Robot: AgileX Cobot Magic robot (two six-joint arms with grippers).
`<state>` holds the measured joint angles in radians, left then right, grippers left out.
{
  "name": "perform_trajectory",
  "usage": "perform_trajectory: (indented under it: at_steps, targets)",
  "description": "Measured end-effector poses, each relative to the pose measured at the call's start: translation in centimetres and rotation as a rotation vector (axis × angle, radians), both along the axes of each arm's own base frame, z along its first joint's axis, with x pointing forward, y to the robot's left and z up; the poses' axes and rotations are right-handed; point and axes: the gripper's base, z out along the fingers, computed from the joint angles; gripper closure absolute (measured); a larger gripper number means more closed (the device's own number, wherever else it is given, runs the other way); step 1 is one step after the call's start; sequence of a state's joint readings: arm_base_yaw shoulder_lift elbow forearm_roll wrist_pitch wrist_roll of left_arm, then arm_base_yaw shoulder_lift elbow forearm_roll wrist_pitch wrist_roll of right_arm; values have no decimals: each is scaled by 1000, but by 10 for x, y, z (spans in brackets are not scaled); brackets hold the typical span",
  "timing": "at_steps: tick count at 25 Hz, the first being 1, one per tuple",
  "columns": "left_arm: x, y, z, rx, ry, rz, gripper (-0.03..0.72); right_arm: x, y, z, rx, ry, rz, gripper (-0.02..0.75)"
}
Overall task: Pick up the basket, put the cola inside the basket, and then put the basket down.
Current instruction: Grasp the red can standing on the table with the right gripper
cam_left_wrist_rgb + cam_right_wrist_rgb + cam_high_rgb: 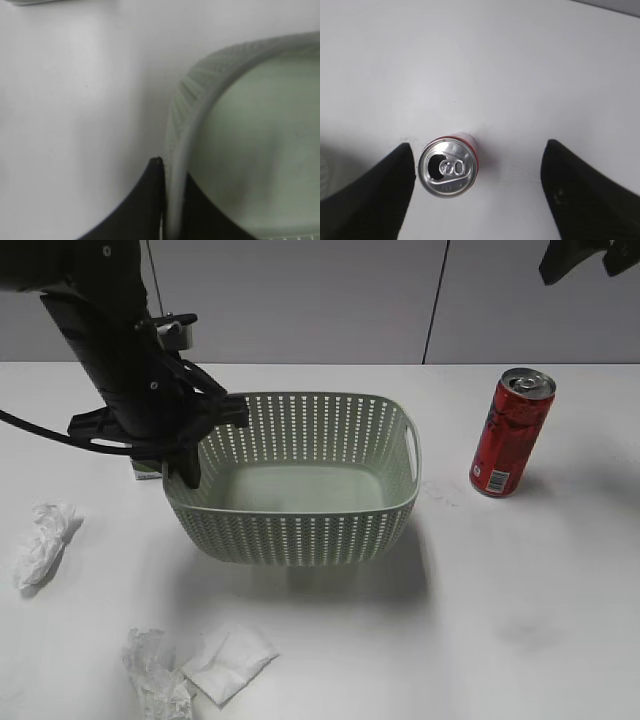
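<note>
The pale green basket (300,480) is held up above the middle of the white tabletop (520,620), tilted a little, its left end raised and a shadow under it. The left arm's fingers (190,455) are clamped narrow on the basket's rim at its 9 o'clock side; the left wrist view shows one dark finger (142,205) outside the wall and the other inside, with the rim pinched between them. The cola (512,432) stands upright on the tabletop at about 3 o'clock from the basket, well apart from it, its opened silver top showing. In the right wrist view the right arm's fingers (477,192) hang spread wide above the cola (448,165), which lies just beside the left one, not touched. Crumpled white tissues (195,665) lie at 7 o'clock, another wad (42,542) at 9 o'clock.
</note>
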<state>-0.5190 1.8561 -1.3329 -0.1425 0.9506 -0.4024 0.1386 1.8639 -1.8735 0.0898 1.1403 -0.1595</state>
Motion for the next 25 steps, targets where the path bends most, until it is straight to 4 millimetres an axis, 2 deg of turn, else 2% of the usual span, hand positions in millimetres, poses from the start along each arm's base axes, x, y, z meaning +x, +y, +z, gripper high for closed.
perform_trajectory:
  at_steps: [8, 11, 13, 16, 20, 25]
  targets:
    - [-2, 1, 0, 10, 20, -3, 690, -58, -10, 76, 29, -154, -30, 145]
    - [-3, 1, 0, 14, 28, -4, 690, -98, -15, 104, 49, -227, -41, 145]
    - [-3, 1, 0, 15, 30, -4, 690, -130, -20, 112, 54, -250, -43, 145]
    - [-3, 1, -1, 17, 34, -5, 690, -175, -26, 106, 53, -244, -43, 145]
    - [-3, 2, -1, 19, 38, -6, 690, -238, -34, 73, 49, -211, -45, 146]
    - [-4, 2, -1, 19, 40, -5, 690, -301, -43, 27, 57, -256, -50, 146]
